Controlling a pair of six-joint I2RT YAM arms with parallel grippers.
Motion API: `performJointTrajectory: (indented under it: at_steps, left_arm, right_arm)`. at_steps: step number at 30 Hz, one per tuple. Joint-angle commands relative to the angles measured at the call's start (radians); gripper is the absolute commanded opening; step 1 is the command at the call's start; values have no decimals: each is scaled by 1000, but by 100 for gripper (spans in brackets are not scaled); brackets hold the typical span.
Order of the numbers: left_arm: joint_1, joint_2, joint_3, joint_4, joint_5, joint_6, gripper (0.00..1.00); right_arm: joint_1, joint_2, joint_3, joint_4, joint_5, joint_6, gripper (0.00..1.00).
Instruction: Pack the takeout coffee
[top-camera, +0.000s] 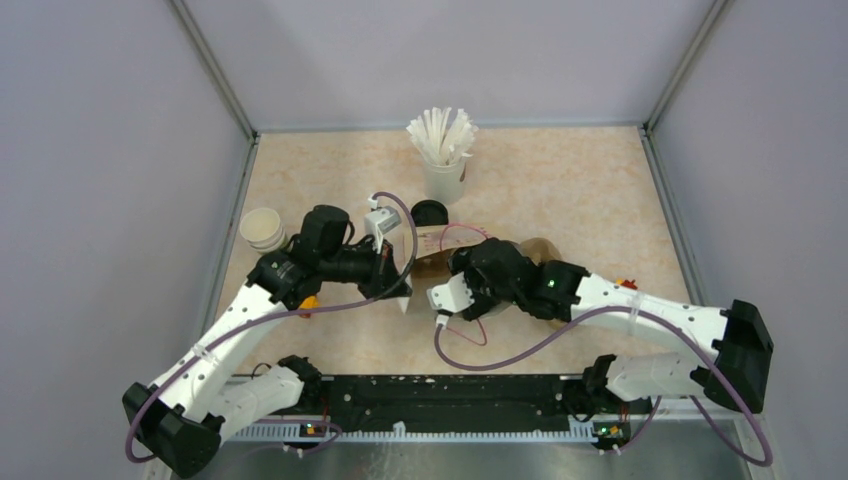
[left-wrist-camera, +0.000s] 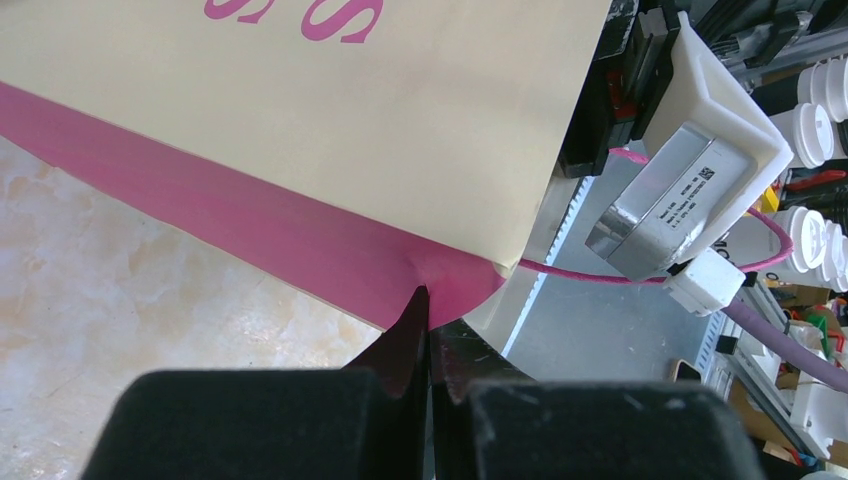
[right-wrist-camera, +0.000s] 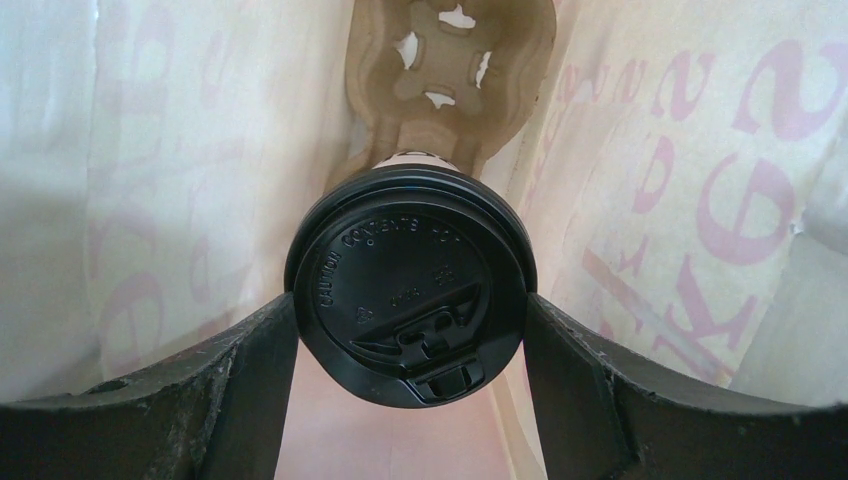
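Clamped by the right gripper (right-wrist-camera: 410, 312) on both sides of its black lid — the takeout coffee (right-wrist-camera: 405, 285), squarely between the fingers (right-wrist-camera: 250, 380), down inside the paper bag (right-wrist-camera: 660, 180). Beyond that hand, at the bag's bottom, a cardboard cup carrier (right-wrist-camera: 450, 80). Bag walls close on either side of it. Pinched on the bag's pink-banded edge, the left gripper (left-wrist-camera: 428, 325), jaws pressed together with only paper between them — rest of the bag spreading ahead of its fingers.

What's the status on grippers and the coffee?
Left gripper shut on bag edge. Right gripper shut on takeout coffee, inside bag. Cardboard carrier beyond it; nothing between seen.
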Motion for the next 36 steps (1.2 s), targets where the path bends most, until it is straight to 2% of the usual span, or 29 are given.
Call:
performJointTrajectory:
  at_steps: [1, 12, 36]
  left_arm:
    - [0, -13, -5, 5, -1, 23, 0]
    - [-1, -6, -2, 7, 11, 24, 0]
    - [0, -2, 12, 3, 0, 34, 0]
  right_arm:
    - [-5, -32, 45, -28, 28, -24, 65]
    - [-31, -19, 3, 16, 51, -58, 65]
    - [-41, 15, 31, -74, 47, -80, 64]
